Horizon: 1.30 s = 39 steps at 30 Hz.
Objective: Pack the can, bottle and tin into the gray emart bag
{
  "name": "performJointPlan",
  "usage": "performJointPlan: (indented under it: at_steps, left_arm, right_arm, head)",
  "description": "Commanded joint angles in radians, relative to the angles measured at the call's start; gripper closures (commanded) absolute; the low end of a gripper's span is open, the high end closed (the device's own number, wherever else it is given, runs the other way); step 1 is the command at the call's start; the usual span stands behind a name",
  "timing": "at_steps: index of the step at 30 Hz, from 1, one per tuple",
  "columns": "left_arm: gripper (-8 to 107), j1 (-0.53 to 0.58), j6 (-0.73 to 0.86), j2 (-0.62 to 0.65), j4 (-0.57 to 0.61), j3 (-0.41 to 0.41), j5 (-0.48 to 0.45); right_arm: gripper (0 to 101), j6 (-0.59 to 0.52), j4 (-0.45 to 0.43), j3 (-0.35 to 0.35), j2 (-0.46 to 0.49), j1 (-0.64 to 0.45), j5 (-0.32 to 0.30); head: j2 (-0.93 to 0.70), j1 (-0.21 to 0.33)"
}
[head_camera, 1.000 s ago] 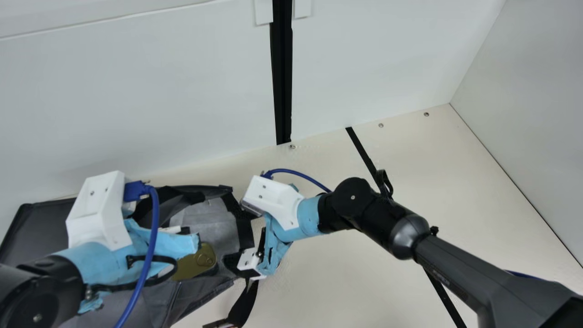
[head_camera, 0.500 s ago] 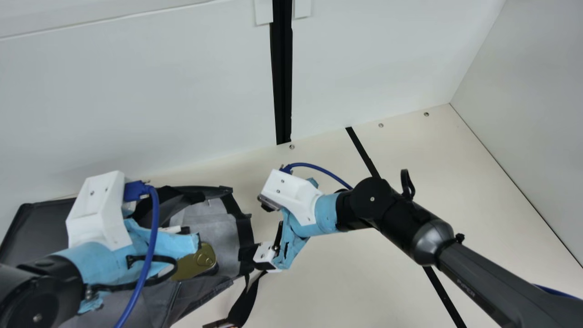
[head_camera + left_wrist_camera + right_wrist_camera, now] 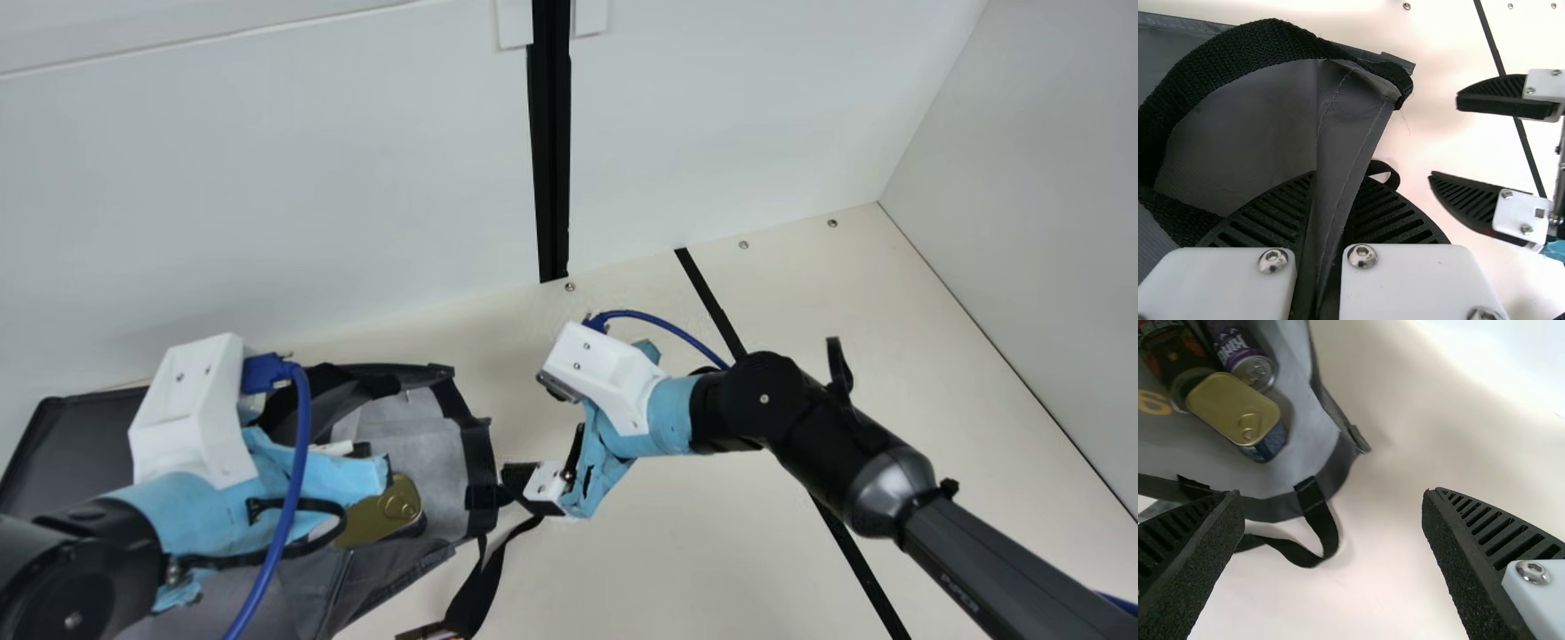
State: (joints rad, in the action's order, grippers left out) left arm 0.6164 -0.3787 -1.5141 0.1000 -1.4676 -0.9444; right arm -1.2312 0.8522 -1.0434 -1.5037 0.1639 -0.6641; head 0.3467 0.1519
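The gray bag lies open toward the right at the main view's lower left. My left gripper is over it; in the left wrist view, my left gripper is shut on a fold of the bag's gray wall. My right gripper is just right of the bag's mouth; in the right wrist view, my right gripper stands open with nothing between its fingers. Inside the bag are the gold-topped tin, a purple can and a dark, red-and-green labelled container, probably the bottle.
A black strap hangs from the bag's mouth onto the cream table. Another black handle arches beside my left gripper. White walls stand behind and at the right. Bare table lies right of the bag.
My right gripper has moved right, away from the bag's mouth, and its arm has shifted right too. The strap near it has shifted slightly. My left arm and the tin have stayed put.
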Motion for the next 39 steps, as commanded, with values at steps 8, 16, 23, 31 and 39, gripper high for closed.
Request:
performJointPlan:
  at_steps: [8,16,23,31,39]
  left_arm:
    - [89,0.0,0.0,0.0,0.0,0.0,0.0]
    - [89,0.0,0.0,0.0,0.0,0.0,0.0]
    - [89,0.0,0.0,0.0,0.0,0.0,0.0]
    - [89,0.0,0.0,0.0,0.0,0.0,0.0]
    - [89,0.0,0.0,0.0,0.0,0.0,0.0]
  right_arm:
    - [10,0.053,-0.065,0.022,0.056,-0.051,0.013]
    - [10,0.102,-0.122,0.035,0.109,-0.109,0.016]
    - [10,0.149,-0.17,0.046,0.154,-0.16,0.022]
    - [10,0.212,-0.229,0.062,0.205,-0.208,0.031]
    - [10,0.272,-0.283,0.072,0.254,-0.261,0.034]
  head:
    - [0.002,0.023]
    - [0.002,0.023]
    - [0.002,0.023]
    - [0.002,0.023]
    - [0.002,0.023]
